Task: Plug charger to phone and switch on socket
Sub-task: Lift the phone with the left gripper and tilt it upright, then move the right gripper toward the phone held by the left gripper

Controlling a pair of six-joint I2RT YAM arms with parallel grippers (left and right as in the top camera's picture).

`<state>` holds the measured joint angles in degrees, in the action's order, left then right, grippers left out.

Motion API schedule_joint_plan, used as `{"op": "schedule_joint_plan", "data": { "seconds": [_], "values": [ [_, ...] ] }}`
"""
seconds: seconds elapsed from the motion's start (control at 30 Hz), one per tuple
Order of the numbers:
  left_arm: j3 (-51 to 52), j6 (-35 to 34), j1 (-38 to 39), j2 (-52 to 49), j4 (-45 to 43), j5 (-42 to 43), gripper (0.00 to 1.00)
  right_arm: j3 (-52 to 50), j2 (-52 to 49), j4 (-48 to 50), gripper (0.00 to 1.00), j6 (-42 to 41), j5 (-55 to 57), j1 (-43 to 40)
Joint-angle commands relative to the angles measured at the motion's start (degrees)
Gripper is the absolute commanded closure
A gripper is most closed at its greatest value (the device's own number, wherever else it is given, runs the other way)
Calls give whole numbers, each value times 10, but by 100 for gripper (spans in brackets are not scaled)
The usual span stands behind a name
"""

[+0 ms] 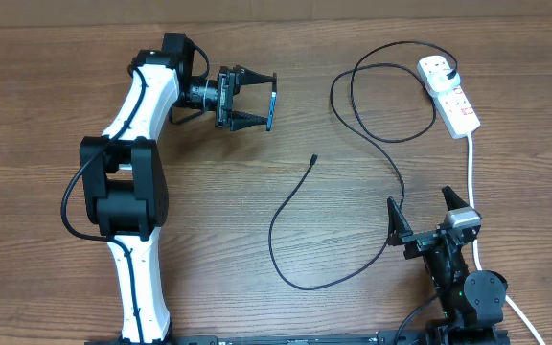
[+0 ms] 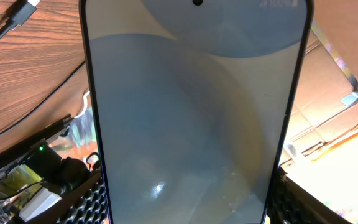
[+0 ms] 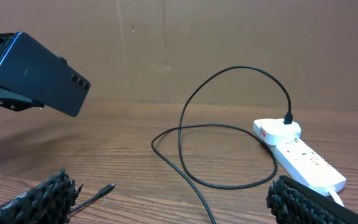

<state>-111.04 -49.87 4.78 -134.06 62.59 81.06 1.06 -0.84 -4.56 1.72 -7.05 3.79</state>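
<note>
My left gripper (image 1: pixel 268 99) is shut on the phone (image 1: pixel 271 107) and holds it off the table on edge. In the left wrist view the phone's screen (image 2: pixel 194 112) fills the frame between the pads (image 2: pixel 95 200). The right wrist view shows its dark blue back (image 3: pixel 39 74) raised at the left. The charger's black cable (image 1: pixel 391 158) loops from a white plug adapter (image 1: pixel 446 69) in the socket (image 1: pixel 456 101). Its connector tip (image 1: pixel 313 158) lies loose mid-table, also seen in the right wrist view (image 3: pixel 104 188). My right gripper (image 1: pixel 427 213) stands open near the front edge, holding nothing.
A thick white cord (image 1: pixel 472 182) runs from the socket toward the front, passing right of my right arm. A cardboard wall (image 3: pixel 229 43) closes the far side of the wooden table (image 1: pixel 209 211). The cable's lower loop (image 1: pixel 300 278) lies between the two arms.
</note>
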Motion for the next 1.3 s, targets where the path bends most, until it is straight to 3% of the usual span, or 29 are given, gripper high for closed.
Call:
{"op": "schedule_joint_plan", "data": {
  "seconds": [0.0,0.23,0.37,0.53,0.7,0.8,0.93,1.17,1.27],
  "values": [
    [-16,-4,0,-1,0,34,47,-6,7,2,0,1,4,3],
    [-16,0,0,-1,0,35,48,-6,7,35,0,4,42,3],
    [-16,7,0,-1,0,35,48,-6,7,70,0,-93,-94,4],
    [-16,12,0,-1,-1,34,48,-6,7,143,0,-284,-115,4],
    [-16,17,0,-1,-1,33,48,6,7,299,0,-291,-163,4],
    [-16,17,0,-1,-1,32,48,57,2,305,0,-278,-162,3],
    [-16,17,0,-1,-1,32,48,186,-55,199,0,-216,-162,3],
    [-16,16,0,-1,0,32,48,542,-318,-280,0,-78,-163,3],
    [-16,16,1,-1,0,32,48,666,-449,-416,0,-83,-207,3]
  ]
}}
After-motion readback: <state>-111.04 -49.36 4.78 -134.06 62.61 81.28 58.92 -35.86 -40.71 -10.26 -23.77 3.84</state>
